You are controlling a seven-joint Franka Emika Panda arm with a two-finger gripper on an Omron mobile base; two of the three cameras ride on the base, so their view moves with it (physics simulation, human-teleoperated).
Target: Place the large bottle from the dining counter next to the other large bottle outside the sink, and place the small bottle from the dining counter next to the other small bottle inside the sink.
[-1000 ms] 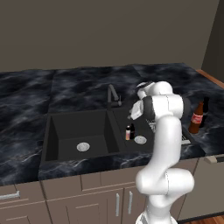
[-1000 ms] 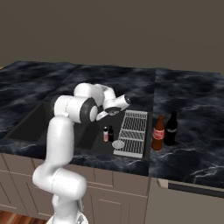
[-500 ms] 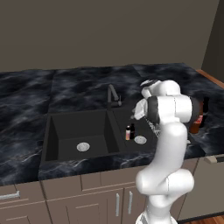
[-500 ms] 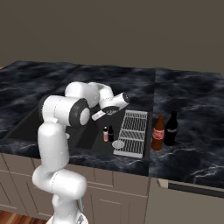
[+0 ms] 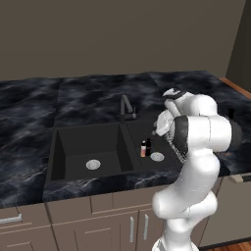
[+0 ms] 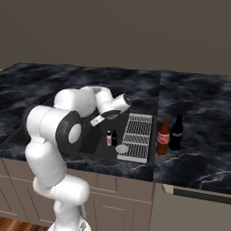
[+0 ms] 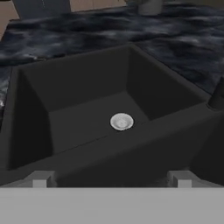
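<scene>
Left base view: the sink, a black double basin set in the marble counter, holds the small pink bottle and the small dark bottle upright and just beside each other in the right basin, near its silver drain. This pairing looks like the one the task asks for.

Right base view: the gripper hangs above the sink with nothing in it. The brown red-labelled bottle stands just beside the tall black bottle on the counter past the sink's right edge, beyond the drying rack. Both placements appear finished.

Hand view: the finger tips stand wide apart, empty, facing the left basin's drain.
</scene>
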